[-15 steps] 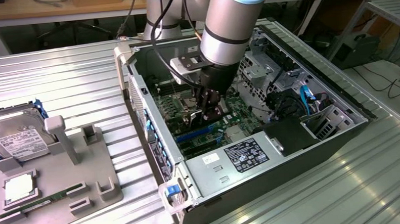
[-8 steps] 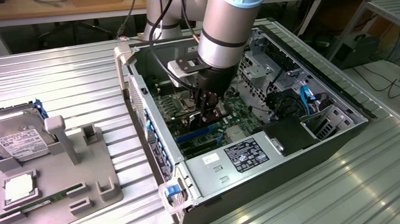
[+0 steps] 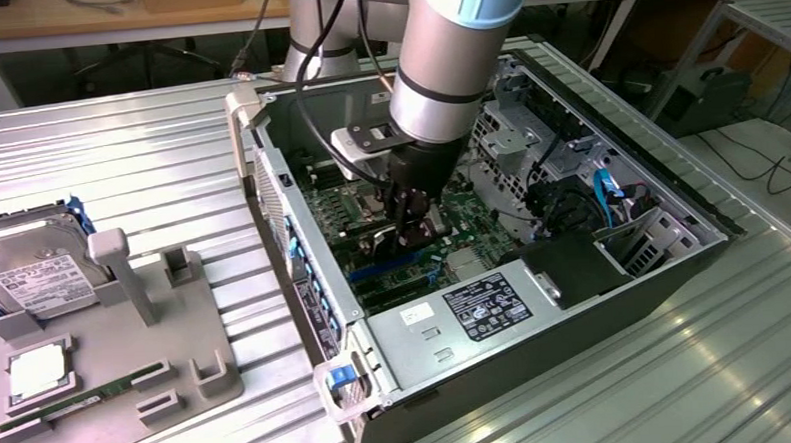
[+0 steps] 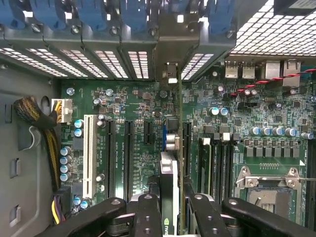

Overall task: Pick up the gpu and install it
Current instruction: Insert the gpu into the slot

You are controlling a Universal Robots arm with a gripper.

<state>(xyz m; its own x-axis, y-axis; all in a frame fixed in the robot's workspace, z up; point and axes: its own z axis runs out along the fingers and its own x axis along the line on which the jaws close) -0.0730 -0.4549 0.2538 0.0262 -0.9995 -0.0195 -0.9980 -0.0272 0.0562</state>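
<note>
The ribbed sheet-metal tabletop (image 3: 125,143) carries an open computer case (image 3: 561,334), a dark steel box lying on its side with its inside facing up. The grey tubular arm (image 3: 455,49) reaches down into it over the green motherboard (image 4: 133,103). At the exterior view's left, well apart from the case, sits a grey moulded fixture (image 3: 174,341) holding a silver hard drive (image 3: 30,272) and a thin green RAM stick (image 3: 83,400).

Inside the case, a boxy power supply (image 3: 486,308) with a dark label fills the near corner. The gpu (image 4: 169,173) stands on edge above the board, between the long black slots (image 4: 129,158) and the upright memory sticks (image 4: 205,163). It is seen as a narrow strip of silver and black shroud beside a thin green board line. Its silver bracket end (image 4: 171,74) reaches the rear wall, in the gap between the perforated slot covers (image 4: 74,61) under the blue clips (image 4: 94,12). Whether its lower edge sits in a slot I cannot tell.

The black claw (image 4: 174,202) is clamped on the gpu, one bolted finger (image 4: 148,212) pressed against each flat face. A white slot (image 4: 89,153) lies further off beside a braided cable bundle (image 4: 37,116). The metal-framed processor socket (image 4: 261,185) lies on the gpu's other side.
</note>
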